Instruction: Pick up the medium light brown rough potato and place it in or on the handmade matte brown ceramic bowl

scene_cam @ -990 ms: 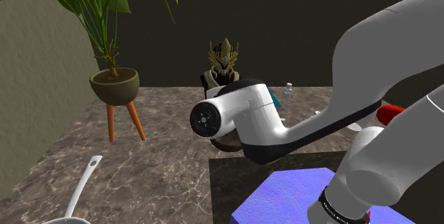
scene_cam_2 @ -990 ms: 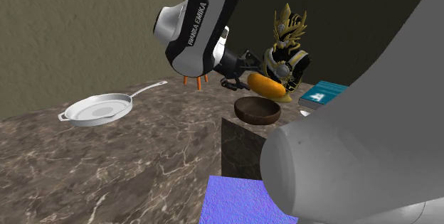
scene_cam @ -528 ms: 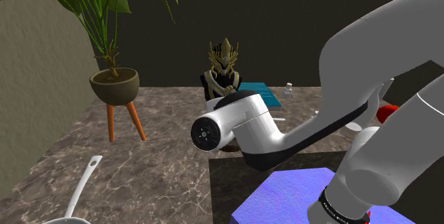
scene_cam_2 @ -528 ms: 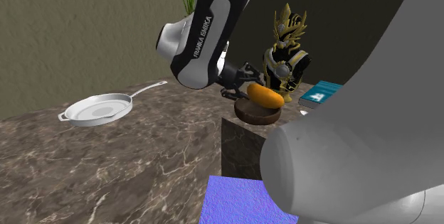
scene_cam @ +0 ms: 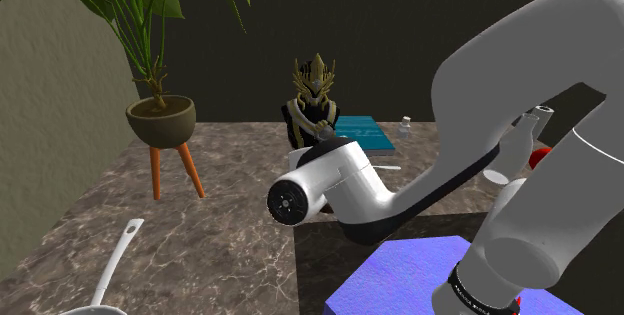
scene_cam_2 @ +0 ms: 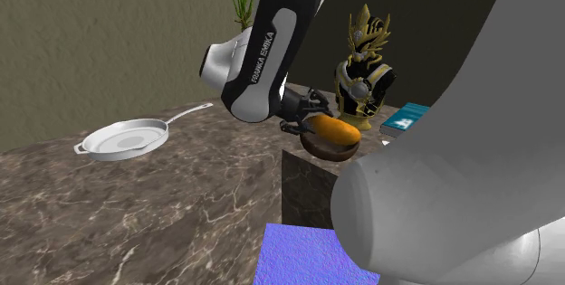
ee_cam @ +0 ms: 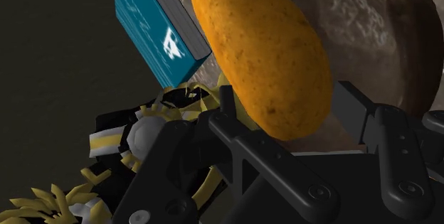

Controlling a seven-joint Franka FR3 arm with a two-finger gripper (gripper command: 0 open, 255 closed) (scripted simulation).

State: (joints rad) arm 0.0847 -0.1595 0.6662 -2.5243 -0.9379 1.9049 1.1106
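Shoulder view: white arm [scene_cam: 400, 188] across centre frame; figurine [scene_cam: 315, 98] upper centre; potted plant [scene_cam: 160, 118] upper left; marbled table [scene_cam: 230, 238].

Second exterior view: orange-brown potato [scene_cam_2: 337, 130], right of centre, over dark brown bowl [scene_cam_2: 328, 147]; claw [scene_cam_2: 315, 120] at its left end; white pan [scene_cam_2: 124, 138] left.

Wrist view: claw open around the potato, fingers [ee_cam: 260, 155] either side; bowl beyond it; teal book [ee_cam: 160, 34] beside.

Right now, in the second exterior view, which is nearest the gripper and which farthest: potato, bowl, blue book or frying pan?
1. potato, between the gripper's open fingers.
2. bowl, just beneath the potato.
3. blue book, off to the view's right.
4. frying pan, far on the view's left.
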